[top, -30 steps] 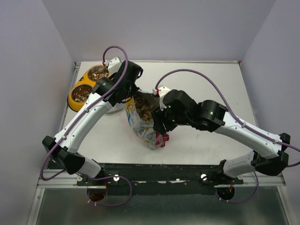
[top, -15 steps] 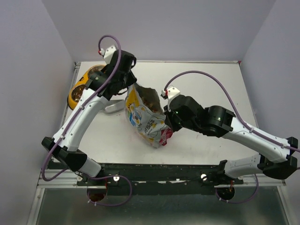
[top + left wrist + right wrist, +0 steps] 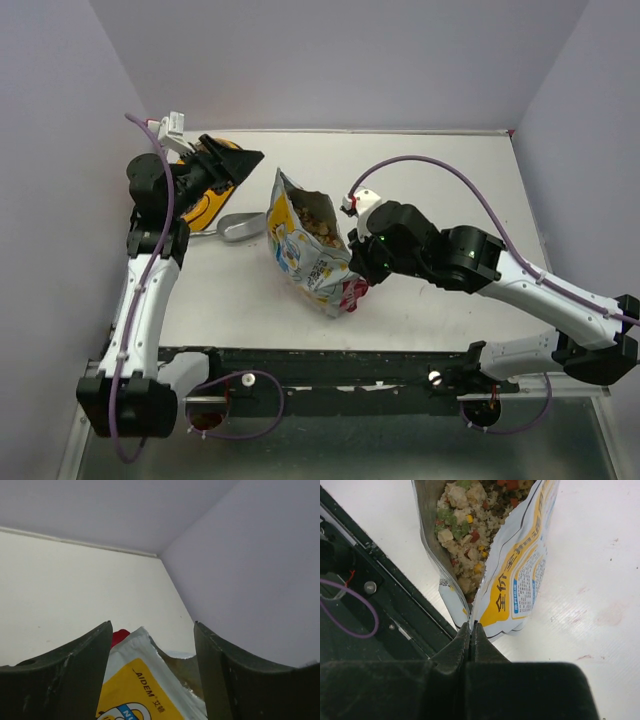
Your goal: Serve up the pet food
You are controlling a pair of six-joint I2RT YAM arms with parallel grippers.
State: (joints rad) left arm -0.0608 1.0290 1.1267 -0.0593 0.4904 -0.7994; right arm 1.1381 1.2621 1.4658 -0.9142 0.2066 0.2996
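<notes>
The pet food pouch (image 3: pixel 303 248), yellow and white with a cartoon animal, stands mid-table with its mouth open and mixed kibble (image 3: pixel 314 214) showing inside. My right gripper (image 3: pixel 358 264) is shut on the pouch's right edge. In the right wrist view the jaws (image 3: pixel 471 626) pinch the pouch's (image 3: pixel 520 565) seam, and the kibble (image 3: pixel 467 510) lies just beyond. My left gripper (image 3: pixel 246 168) is open and hangs left of the pouch, apart from it, over the yellow bowl. In the left wrist view the pouch's (image 3: pixel 137 690) top shows between the spread fingers (image 3: pixel 75 680).
The yellow double bowl (image 3: pixel 205 207) sits at the table's left edge, mostly hidden under my left gripper. A silver scoop (image 3: pixel 238 228) lies between the bowl and the pouch. Walls enclose the table at the back and on both sides.
My left gripper has let go of the pouch, opened, and drawn back left over the bowl. The right gripper has shut on the pouch's right edge, and the pouch now stands more upright.
</notes>
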